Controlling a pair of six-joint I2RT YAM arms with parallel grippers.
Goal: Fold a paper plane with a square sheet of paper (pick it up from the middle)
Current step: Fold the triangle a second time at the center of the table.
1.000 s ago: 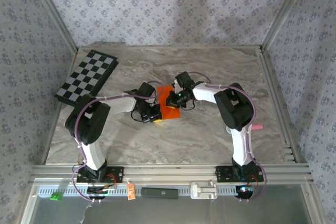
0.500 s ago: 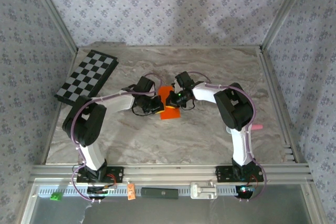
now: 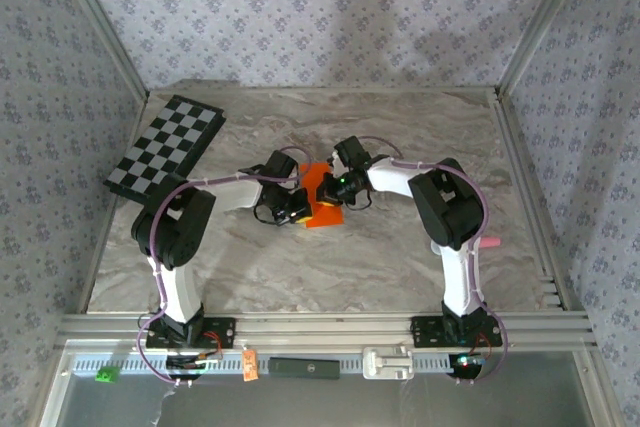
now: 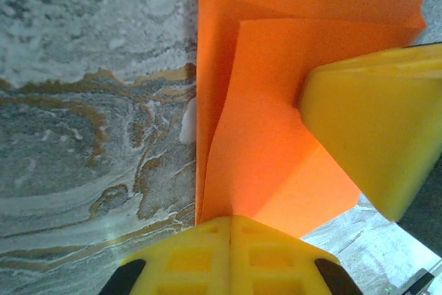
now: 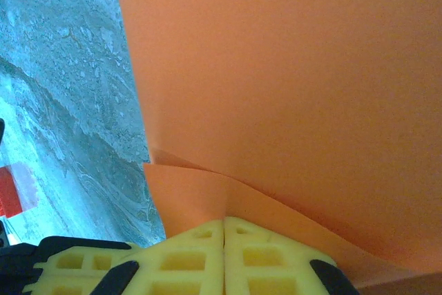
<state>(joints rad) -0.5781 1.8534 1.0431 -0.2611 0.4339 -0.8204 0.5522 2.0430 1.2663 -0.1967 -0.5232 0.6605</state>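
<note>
Orange square sheet of paper (image 4: pixel 262 101), creased, left gripper (image 4: pixel 230 220) and right gripper (image 5: pixel 224 222) fully closed on it

The left arm (image 3: pixel 178 237) and right arm (image 3: pixel 450 209) are 2 white-linked limbs with black joints and looping lilac cables. The left gripper (image 4: pixel 230 220) and right gripper (image 5: pixel 224 222) have bright yellow fingers (image 4: pixel 186 260) with rectangular pockets.

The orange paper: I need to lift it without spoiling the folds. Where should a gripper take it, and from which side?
Likely the long straight edge of the folded orange paper, beside the marble table, approached low from that open side. It lies flat, so a top-down pinch has nothing to close on; there the layers stack.
</note>
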